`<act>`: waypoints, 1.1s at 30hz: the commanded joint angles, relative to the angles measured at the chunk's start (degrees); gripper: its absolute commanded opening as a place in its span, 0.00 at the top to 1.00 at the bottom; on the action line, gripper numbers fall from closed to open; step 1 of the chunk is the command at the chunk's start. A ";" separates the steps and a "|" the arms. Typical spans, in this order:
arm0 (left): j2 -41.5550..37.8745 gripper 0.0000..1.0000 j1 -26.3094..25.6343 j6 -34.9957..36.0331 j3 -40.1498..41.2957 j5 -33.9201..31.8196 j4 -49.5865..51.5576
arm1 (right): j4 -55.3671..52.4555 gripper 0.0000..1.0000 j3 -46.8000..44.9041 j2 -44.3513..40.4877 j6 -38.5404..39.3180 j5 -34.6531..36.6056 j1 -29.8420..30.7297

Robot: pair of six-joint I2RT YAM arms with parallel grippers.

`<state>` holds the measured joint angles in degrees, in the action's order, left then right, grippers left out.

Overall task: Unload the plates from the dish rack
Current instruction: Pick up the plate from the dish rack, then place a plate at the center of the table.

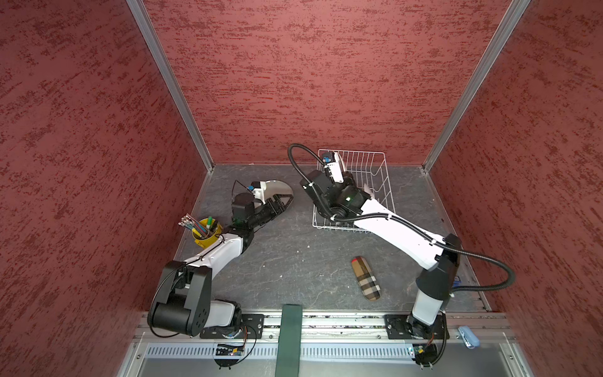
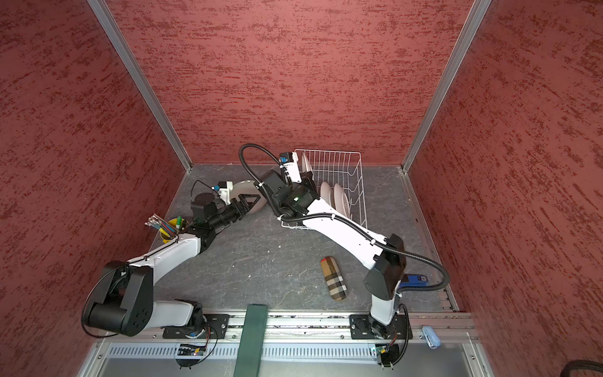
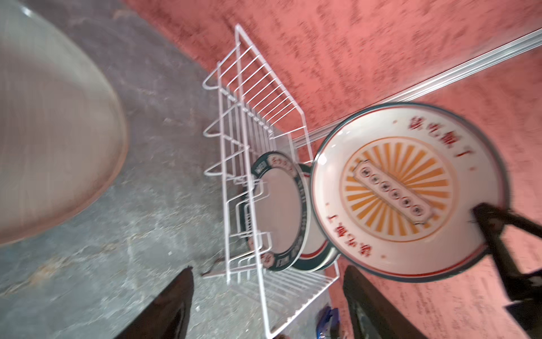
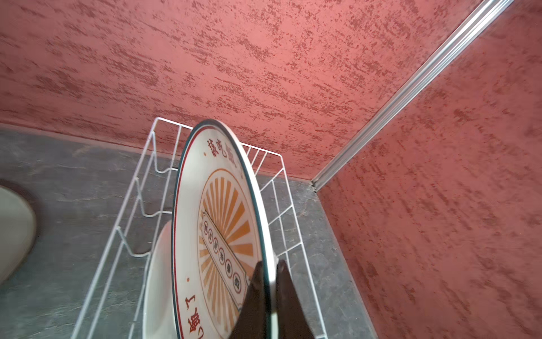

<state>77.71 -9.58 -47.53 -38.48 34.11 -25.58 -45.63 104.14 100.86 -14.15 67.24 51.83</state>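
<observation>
White wire rack (image 1: 375, 169) sat by the back wall with more plates (image 2: 341, 199) upright inside. Right gripper (image 4: 268, 265) pinched sunburst plate (image 4: 217, 220) by its rim over the rack. Left gripper (image 1: 286, 200) gaped wide over grey plate (image 1: 277, 186), which lay flat on the table. Pen cup (image 1: 206, 233) and plaid case (image 1: 365, 277) were well apart.

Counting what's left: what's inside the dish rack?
At least two plates stand upright in the rack, one green-rimmed. Overlap hides any behind. The right gripper holds a sunburst plate above.
</observation>
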 commanded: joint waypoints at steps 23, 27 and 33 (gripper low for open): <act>1.11 0.26 3.38 -3.10 -6.08 7.60 0.83 | 36.24 1.00 -27.02 -18.08 -20.53 -58.70 -13.16; 1.66 0.29 3.64 -3.59 -5.46 7.75 -0.21 | 37.20 1.00 -27.86 -17.89 -21.58 -61.59 -13.47; 1.99 0.44 3.80 -4.33 -4.66 8.43 -1.31 | 38.60 1.00 -28.09 -15.17 -22.88 -66.42 -14.12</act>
<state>79.24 -6.26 -51.86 -43.90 42.00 -25.52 -12.45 75.92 85.84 -34.85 4.95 38.30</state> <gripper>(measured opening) 0.576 0.078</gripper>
